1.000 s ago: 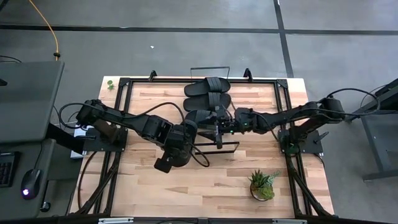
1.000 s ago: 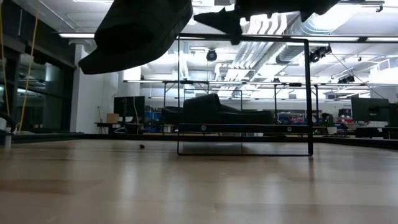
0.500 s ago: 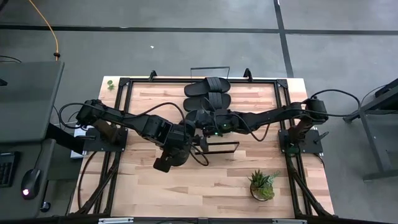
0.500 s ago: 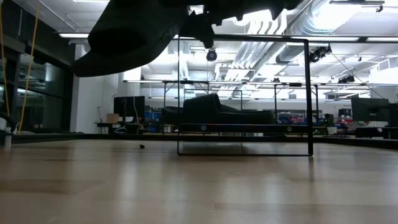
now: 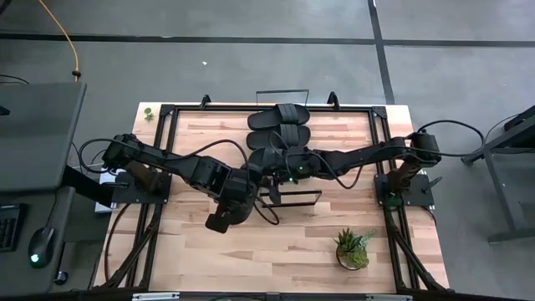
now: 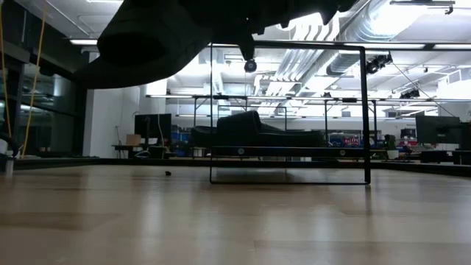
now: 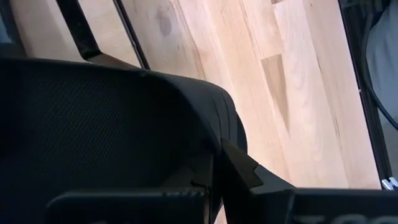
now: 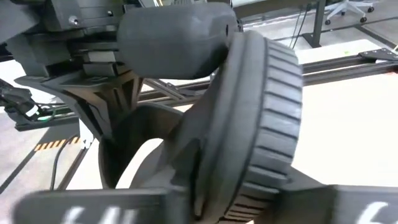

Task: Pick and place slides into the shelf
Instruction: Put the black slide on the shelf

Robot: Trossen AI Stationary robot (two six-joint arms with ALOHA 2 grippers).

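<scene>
Left gripper (image 5: 249,180) sits near the middle of the table (image 5: 192,251), clamped shut on one black slide (image 6: 147,44). The right gripper (image 5: 280,163) reaches in from the frame's right and meets it there, its fingers closed on the same slide's sole.

From above, the two arms and the slide merge into one dark mass, so the grip itself cannot be made out. The low view shows the slide is clear of the wood: it hangs at the upper left of the frame as a dark curved silhouette, with open air beneath it. The right wrist view brings the slide (image 8: 249,112) closest, its thick sole edge-on with a ribbed rim, running down between that arm's fingers. The left wrist view shows it (image 7: 93,124) as a broad, finely textured black surface filling the left of the frame, with bare planks beyond.

Three more slides (image 5: 280,125) lie side by side on the shelf (image 5: 282,90), toward the top centre of the high view. In the low view they (image 6: 250,129) rest inside its thin black wire frame (image 6: 366,110).

The lower half of the table is bare wood apart from a small potted plant (image 5: 353,247) at the lower right. Black rails run along the table's left and right edges.
</scene>
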